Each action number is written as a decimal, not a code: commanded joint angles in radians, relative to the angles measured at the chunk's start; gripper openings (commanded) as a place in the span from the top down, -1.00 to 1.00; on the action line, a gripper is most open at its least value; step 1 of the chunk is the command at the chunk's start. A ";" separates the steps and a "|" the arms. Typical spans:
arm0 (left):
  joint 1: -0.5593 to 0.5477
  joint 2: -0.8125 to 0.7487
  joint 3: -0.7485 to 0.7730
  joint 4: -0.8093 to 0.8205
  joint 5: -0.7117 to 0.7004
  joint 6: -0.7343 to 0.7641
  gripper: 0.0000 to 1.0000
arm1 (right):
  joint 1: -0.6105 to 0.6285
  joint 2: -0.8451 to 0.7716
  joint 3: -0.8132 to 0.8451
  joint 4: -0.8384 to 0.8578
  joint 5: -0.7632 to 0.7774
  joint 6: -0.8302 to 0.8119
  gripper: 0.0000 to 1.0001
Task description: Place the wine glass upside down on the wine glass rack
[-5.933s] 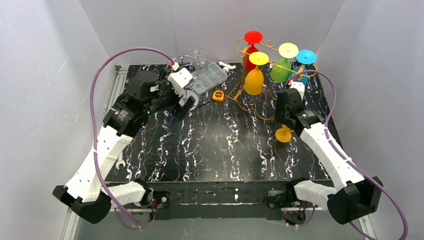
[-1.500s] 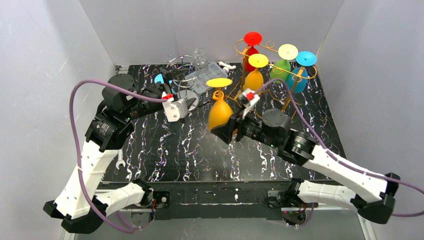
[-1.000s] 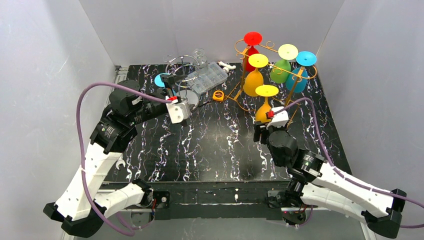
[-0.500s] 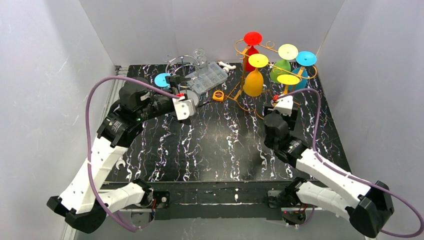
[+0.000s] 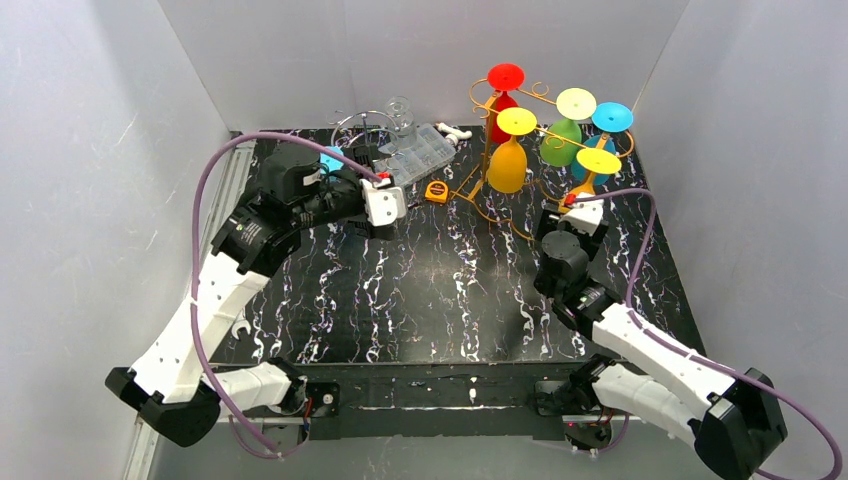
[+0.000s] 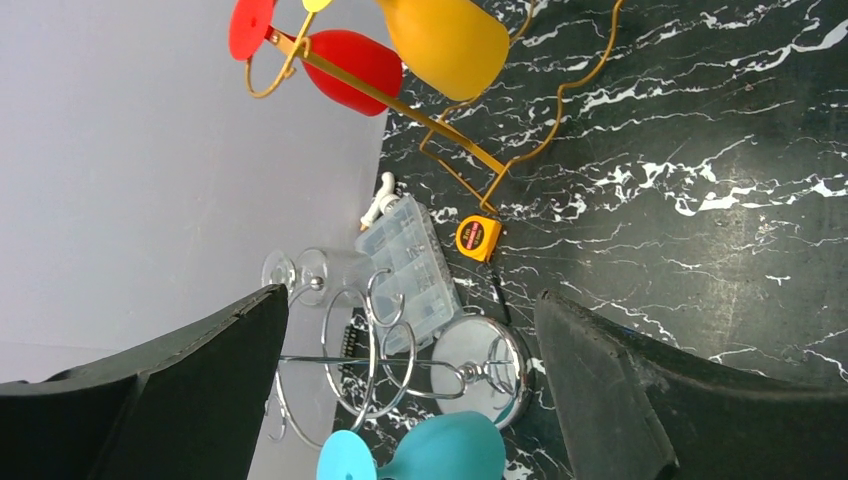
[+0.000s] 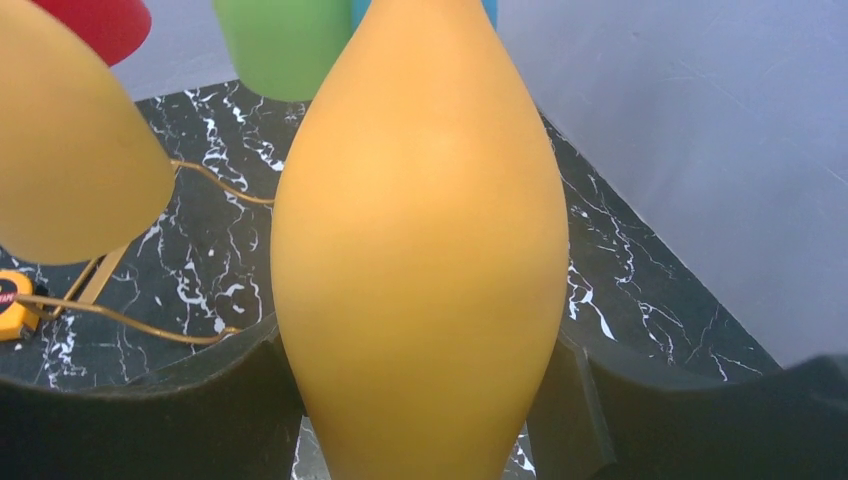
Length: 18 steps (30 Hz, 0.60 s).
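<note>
Orange opaque wine glass (image 7: 420,250), plastic by the look: clamped across the widest part of the bowl by the right gripper (image 7: 420,360), one black finger (image 7: 150,420) pressed to each flank, rim towards the wrist and yellow foot (image 5: 598,160) upward. Hangs in the air, clear of the table, at the right front of the gold wire wine glass rack (image 6: 440,131), just beside the green glass (image 7: 285,45) and the blue glass (image 5: 612,115) already hung there. No telling from either view: stem inside a rack arm, or only near one.

Probably light and stiff, so no call for a hard squeeze. Smooth and rounded too, hence likely slippery, with a taper above and below the grip line inviting a slide out of the jaws under any sideways knock. Best taken exactly here, across the belly, leaving stem and foot free for threading into a slot. Unlikely to shatter if plastic, though worth treating as breakable all the same. Worth minding the neighbours as well: another orange glass (image 7: 70,150) close on the left of the wrist view, a red glass (image 7: 95,25) behind it.

Further out, left gripper (image 6: 408,300) spread wide and empty, hovering over the back left of the black marbled table (image 5: 440,290). Faces a chrome wire stand (image 6: 470,350) with a teal glass (image 6: 440,455), a clear compartment box (image 6: 405,255) and an orange tape measure (image 6: 478,238).
</note>
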 commanded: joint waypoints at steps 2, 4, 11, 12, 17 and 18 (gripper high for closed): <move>-0.023 0.025 0.054 -0.054 -0.045 0.013 -0.84 | -0.039 0.003 0.013 0.101 0.011 0.028 0.26; -0.041 0.037 0.073 -0.073 -0.062 0.017 -0.83 | -0.052 0.019 0.017 0.103 -0.002 0.039 0.26; -0.088 0.053 0.109 -0.112 -0.117 0.056 -0.83 | -0.075 0.051 0.030 0.093 -0.048 0.060 0.26; -0.092 0.054 0.110 -0.114 -0.122 0.059 -0.83 | -0.075 0.052 0.032 0.093 -0.056 0.060 0.26; -0.104 0.048 0.102 -0.122 -0.135 0.075 -0.83 | -0.074 0.060 0.032 0.084 -0.098 0.067 0.31; -0.105 0.046 0.099 -0.122 -0.138 0.079 -0.83 | -0.074 0.058 0.031 0.082 -0.101 0.075 0.31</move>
